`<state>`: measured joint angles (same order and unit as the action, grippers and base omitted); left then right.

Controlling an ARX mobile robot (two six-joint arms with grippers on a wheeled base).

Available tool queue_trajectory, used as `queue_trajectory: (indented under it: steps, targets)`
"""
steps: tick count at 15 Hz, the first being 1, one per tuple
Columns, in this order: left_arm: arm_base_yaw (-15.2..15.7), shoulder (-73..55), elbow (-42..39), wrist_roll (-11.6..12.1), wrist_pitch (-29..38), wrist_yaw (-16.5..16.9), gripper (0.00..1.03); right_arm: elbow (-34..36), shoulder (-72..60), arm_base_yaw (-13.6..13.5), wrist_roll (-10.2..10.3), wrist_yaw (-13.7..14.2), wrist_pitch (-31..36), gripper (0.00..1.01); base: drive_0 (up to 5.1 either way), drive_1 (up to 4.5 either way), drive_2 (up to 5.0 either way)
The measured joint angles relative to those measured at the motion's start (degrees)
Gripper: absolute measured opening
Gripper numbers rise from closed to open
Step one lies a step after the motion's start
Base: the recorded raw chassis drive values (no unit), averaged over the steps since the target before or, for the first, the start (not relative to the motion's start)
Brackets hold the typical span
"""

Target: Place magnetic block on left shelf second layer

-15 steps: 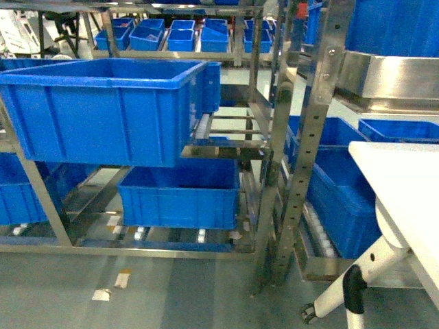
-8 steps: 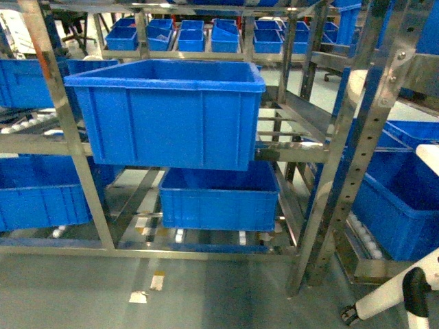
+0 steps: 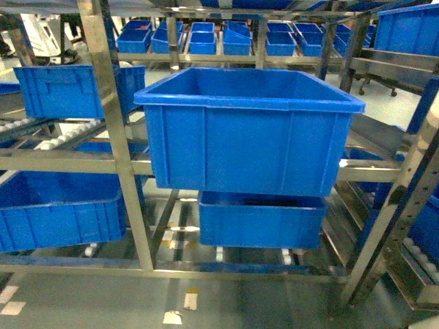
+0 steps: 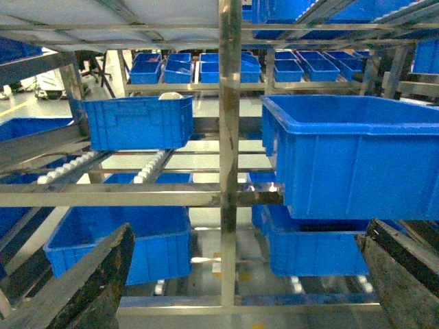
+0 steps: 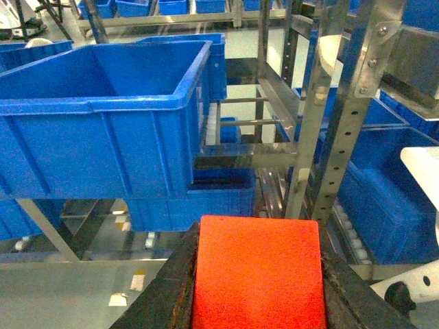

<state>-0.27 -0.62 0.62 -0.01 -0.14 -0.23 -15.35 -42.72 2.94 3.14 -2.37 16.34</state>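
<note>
The magnetic block [image 5: 258, 273], bright red and plain-faced, fills the bottom of the right wrist view. My right gripper [image 5: 257, 236] is shut on it, one dark finger along each side. My left gripper [image 4: 250, 233] is open, its two dark fingers [image 4: 103, 274] wide apart with nothing between them. It faces a steel shelf rack [image 4: 228, 137]. Neither gripper shows in the head view. There the rack's [image 3: 113, 137] middle layer carries a big blue bin [image 3: 247, 130], with roller rails [image 3: 58, 137] in the bay to its left.
More blue bins sit on the lower layer [image 3: 260, 219] [image 3: 58, 205] and on far racks [image 3: 236, 38]. A smaller bin [image 3: 75, 89] rests on the left rollers. Steel uprights [image 3: 391, 219] stand at the right. Paper scraps [image 3: 173, 317] lie on the grey floor. A white table edge [image 5: 422, 164] shows at right in the right wrist view.
The head view has swung left: the big blue bin has slid from the left of the frame to the middle-right. The white table and its wheeled leg have left the view.
</note>
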Motion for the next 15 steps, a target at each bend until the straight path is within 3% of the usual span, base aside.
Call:
queue_trajectory:
  steps: [15]
  targets:
    - [0.00, 0.00, -0.02, 0.00, -0.13, -0.04, 0.98, 0.02, 0.07, -0.04, 0.00, 0.00, 0.13, 0.33, -3.5, 4.84, -1.4]
